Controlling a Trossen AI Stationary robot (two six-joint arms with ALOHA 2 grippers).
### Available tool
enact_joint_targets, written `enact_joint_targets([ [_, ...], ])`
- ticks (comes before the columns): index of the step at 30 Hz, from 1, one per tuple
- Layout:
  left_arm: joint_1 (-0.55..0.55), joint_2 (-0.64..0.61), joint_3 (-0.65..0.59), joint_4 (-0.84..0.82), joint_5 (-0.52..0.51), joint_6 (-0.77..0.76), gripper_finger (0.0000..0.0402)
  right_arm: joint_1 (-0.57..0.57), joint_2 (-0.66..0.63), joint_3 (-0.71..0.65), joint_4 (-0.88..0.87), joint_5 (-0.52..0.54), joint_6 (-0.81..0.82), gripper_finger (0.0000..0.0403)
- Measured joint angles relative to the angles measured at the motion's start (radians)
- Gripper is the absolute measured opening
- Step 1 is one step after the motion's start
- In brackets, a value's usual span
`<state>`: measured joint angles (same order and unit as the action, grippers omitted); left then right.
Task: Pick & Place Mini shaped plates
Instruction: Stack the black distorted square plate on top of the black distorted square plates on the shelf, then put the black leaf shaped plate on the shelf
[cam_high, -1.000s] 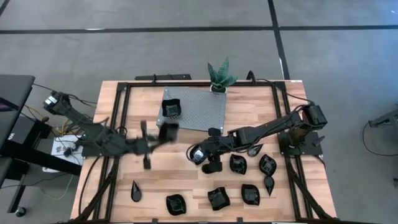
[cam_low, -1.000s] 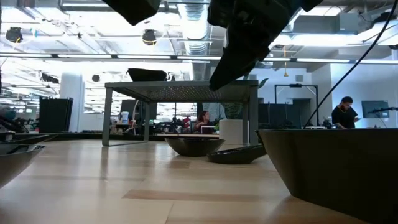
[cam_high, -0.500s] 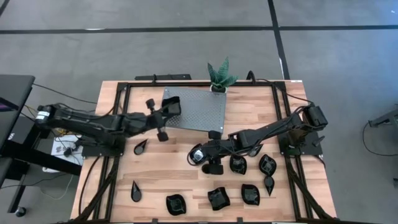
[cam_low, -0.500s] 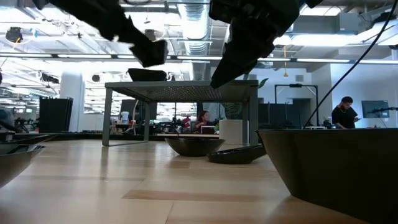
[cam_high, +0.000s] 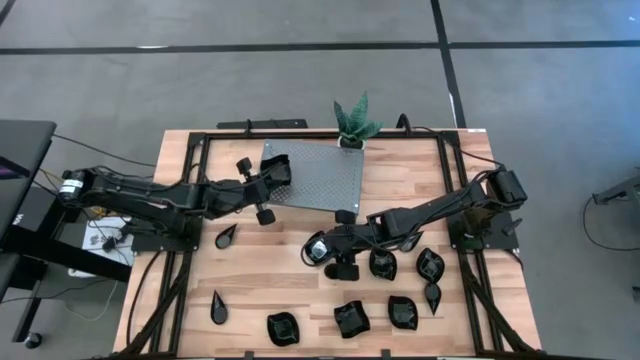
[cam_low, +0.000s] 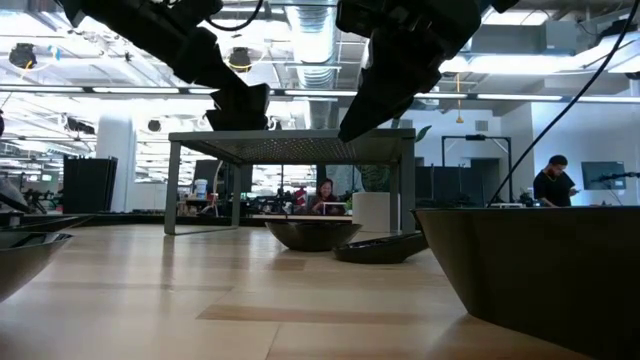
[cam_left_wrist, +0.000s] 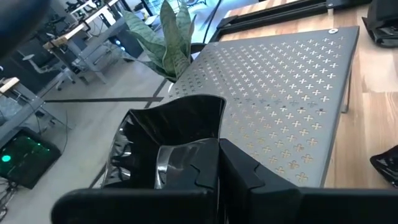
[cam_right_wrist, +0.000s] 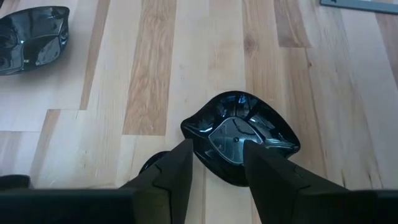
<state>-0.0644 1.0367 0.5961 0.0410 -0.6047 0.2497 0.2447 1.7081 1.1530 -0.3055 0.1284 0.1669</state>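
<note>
Up on the grey metal shelf (cam_high: 312, 176) that stands at the far middle of the wooden surface (cam_high: 275, 285), the left end effector (cam_high: 274, 176) holds a square black plate (cam_left_wrist: 168, 140). Its fingers are squeezed tight on the near edge of that plate, and the plate sits at the left corner of the shelf. A green plant (cam_high: 354, 122) stands just behind the shelf, at the far edge of the surface.

The right end effector (cam_high: 322, 246) is well above the middle of the surface. Its two dark fingers (cam_right_wrist: 176, 171) stand partly apart, in the air, with a leaf-shaped black plate (cam_right_wrist: 239, 137) below and beyond them. They are well above the plate and are not pinching it. That plate rests on the wood.

More little black plates lie on the near half of the surface. One leaf plate (cam_high: 226, 236) is on the left, just near of the left arm. Another thin leaf plate (cam_high: 218, 306) lies nearer still on the left side. A row of dark plates (cam_high: 349, 318) sits along the near edge, and a few more plates (cam_high: 430, 266) are on the right, beside the right arm.

From the low view, a big dark plate (cam_low: 535, 265) fills the right side, and people sit at desks in the room far behind.
</note>
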Motion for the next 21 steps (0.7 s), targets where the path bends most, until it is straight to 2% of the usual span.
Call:
enact_joint_targets([
  [5, 0.0, 0.0, 0.0, -0.001, -0.004, 0.012, 0.0044, 0.0, 0.0, 0.0, 0.0, 0.0, 0.0, 0.0138],
  [10, -0.006, 0.0, 0.0, 0.0, -0.07, 0.015, 0.0093, 0.0, 0.0, 0.0, 0.0, 0.0, 0.0, 0.0135],
  [15, -0.1, -0.015, 0.0, 0.053, -0.066, 0.015, 0.0113, 0.0, 0.0, 0.0, 0.0, 0.0, 0.0, 0.0133],
  [18, -0.21, -0.02, 0.0, 0.102, -0.003, -0.016, 0.0111, 0.0, 0.0, 0.0, 0.001, 0.0, 0.0, 0.0134],
  [21, -0.332, -0.02, 0.0, 0.14, 0.122, -0.102, 0.0106, 0.0, 0.0, 0.0, 0.001, 0.0, 0.0, 0.0133],
])
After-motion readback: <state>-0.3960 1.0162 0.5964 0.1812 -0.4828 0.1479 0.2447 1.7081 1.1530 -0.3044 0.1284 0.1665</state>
